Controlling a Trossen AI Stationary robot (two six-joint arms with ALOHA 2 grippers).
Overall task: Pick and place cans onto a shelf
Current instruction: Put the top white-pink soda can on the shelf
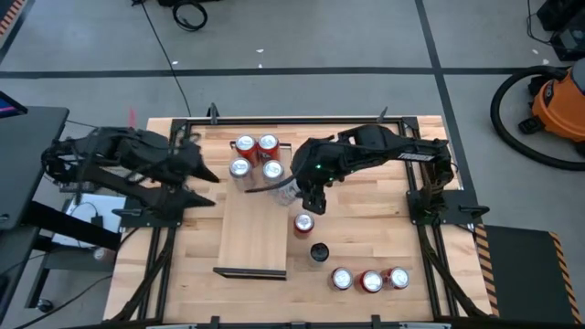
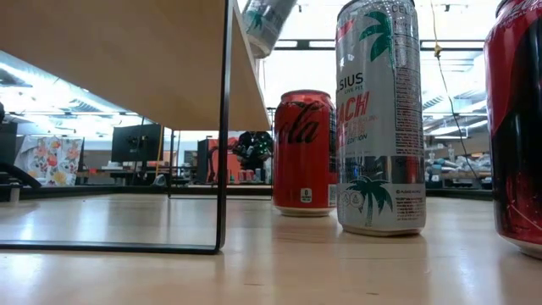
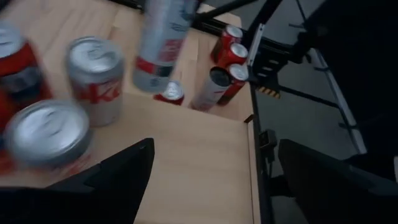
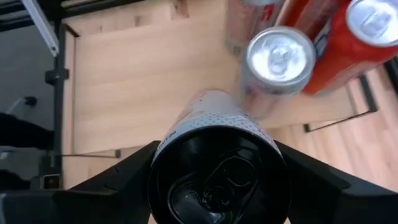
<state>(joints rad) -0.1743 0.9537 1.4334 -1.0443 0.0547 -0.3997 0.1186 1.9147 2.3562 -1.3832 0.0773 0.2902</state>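
While gripped in the right claw (image 4: 217, 180) above the shelf's (image 1: 254, 233) right edge, one silver can (image 1: 287, 189), tilted. Four cans (image 1: 255, 156) clustered at the shelf's far end; five more (image 1: 369, 279) standing on the counter (image 1: 384, 219). Left claw (image 3: 211, 180) wide, empty, beside the shelf's far left corner.

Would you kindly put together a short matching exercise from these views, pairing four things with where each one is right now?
Things:
1. silver can
2. four-can cluster
3. black-topped can
4. left gripper

Places:
A. standing together at the far end of the shelf
B. on the tabletop beside the shelf, between a lone red can and a row of three
C. gripped in the right gripper, lifted off the table at the shelf's edge
D. open and empty, beside the shelf's far end

Pairs: 1-C, 2-A, 3-B, 4-D
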